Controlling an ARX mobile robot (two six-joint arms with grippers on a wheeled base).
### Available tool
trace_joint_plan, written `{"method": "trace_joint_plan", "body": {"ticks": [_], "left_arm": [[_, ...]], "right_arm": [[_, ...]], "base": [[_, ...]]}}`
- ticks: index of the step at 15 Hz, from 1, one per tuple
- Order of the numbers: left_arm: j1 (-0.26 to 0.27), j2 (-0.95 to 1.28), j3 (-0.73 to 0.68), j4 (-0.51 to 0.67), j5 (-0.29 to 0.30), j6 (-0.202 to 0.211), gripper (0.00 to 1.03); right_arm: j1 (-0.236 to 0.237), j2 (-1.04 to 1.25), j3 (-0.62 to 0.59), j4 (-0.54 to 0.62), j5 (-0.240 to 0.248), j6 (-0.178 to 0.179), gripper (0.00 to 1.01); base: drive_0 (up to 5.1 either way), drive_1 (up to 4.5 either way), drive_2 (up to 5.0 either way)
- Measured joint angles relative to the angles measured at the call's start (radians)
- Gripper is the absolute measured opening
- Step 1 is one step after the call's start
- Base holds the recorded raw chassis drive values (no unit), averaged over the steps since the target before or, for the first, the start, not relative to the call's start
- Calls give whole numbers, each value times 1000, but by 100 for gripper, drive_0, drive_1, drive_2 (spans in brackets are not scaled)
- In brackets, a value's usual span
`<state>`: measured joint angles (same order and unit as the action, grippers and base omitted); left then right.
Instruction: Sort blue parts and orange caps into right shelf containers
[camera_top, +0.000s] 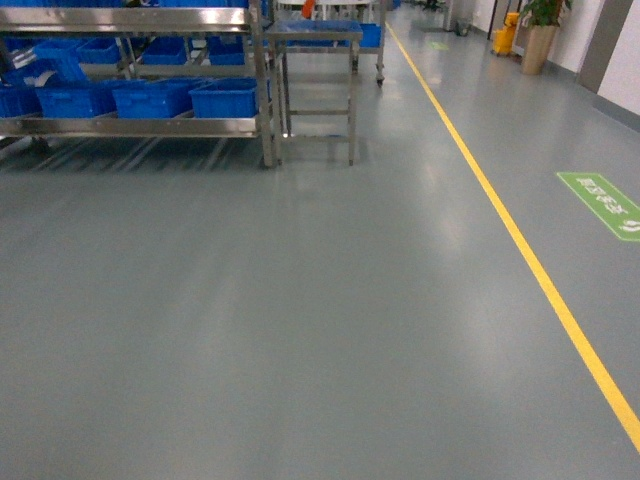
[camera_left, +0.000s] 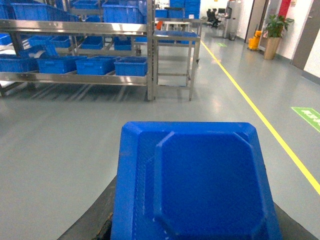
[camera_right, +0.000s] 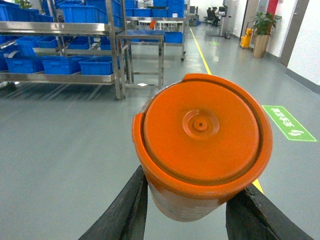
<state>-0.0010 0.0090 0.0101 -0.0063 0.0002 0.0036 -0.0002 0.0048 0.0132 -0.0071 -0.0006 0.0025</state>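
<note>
Orange cap (camera_right: 202, 142) between right claw (camera_right: 192, 210) fingers

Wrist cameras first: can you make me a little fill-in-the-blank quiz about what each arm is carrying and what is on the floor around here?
1. The right gripper is shut on a round cap coloured ____.
2. The flat part carried by the left gripper is coloured ____.
3. The long line painted along the floor is ____.
4. The bins on the metal shelf are ____.

Missing words: orange; blue; yellow; blue
</note>
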Motion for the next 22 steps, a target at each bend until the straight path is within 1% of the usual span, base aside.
{"method": "trace_joint_plan", "body": {"ticks": [22], "left_arm": [[0, 0, 0, -2, -1, 0, 43]], "right_arm": [[0, 0, 0, -3, 0, 0, 39]], "base": [[4, 436, -428]]}}
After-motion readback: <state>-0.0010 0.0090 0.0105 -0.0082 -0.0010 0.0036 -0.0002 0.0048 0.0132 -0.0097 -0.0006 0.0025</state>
